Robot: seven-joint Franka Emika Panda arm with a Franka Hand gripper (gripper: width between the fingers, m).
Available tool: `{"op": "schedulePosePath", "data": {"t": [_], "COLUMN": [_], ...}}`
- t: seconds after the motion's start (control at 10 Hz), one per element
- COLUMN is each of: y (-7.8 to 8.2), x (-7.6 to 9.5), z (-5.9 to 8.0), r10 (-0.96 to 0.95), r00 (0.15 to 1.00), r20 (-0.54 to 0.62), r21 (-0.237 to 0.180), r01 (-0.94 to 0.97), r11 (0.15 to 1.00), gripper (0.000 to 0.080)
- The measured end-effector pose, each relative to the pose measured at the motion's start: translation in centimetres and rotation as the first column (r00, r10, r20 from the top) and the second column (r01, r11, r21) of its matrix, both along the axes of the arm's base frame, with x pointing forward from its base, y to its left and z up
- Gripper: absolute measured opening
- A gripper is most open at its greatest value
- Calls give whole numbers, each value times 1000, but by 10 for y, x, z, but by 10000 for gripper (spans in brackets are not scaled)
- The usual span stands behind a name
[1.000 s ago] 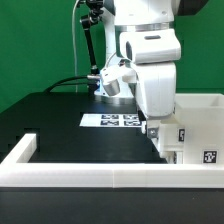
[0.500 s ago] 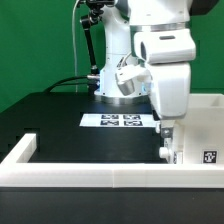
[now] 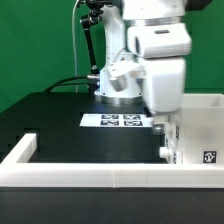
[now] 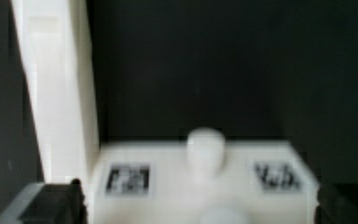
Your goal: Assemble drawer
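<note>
My gripper (image 3: 165, 140) hangs low at the exterior view's right, right beside the white drawer box (image 3: 203, 125). In the blurred wrist view my gripper (image 4: 208, 205) is open. Its dark fingers (image 4: 59, 202) stand on either side of a white drawer part (image 4: 158, 178), with a thin gap at each side. That part carries two marker tags and a rounded white knob (image 4: 204, 150). A long white panel (image 4: 51, 90) runs away from the part along one side. Whether the fingers touch the part is too blurred to tell.
The marker board (image 3: 120, 121) lies on the black table behind my gripper. A low white rail (image 3: 90, 177) borders the table's front and bends back at the exterior view's left (image 3: 22, 150). The arm's base (image 3: 112, 85) stands behind.
The arm moved a little toward the exterior view's right, beside the drawer box, then shifted slightly back left. The gripper stays low beside the box.
</note>
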State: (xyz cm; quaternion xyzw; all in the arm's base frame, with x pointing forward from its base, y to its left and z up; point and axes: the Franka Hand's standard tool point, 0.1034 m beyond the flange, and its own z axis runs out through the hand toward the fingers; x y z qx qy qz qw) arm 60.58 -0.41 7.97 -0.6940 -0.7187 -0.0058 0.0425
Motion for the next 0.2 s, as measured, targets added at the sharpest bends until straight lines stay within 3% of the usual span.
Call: {"op": "schedulePosePath", "data": {"t": [0.2], "y": [-26], "x": [-1], "z": [10], "r10": [-44], "r00": [998], "r20": [46], "r21": [-9], "r01": [45], "r11": [999], "gripper": [649]}}
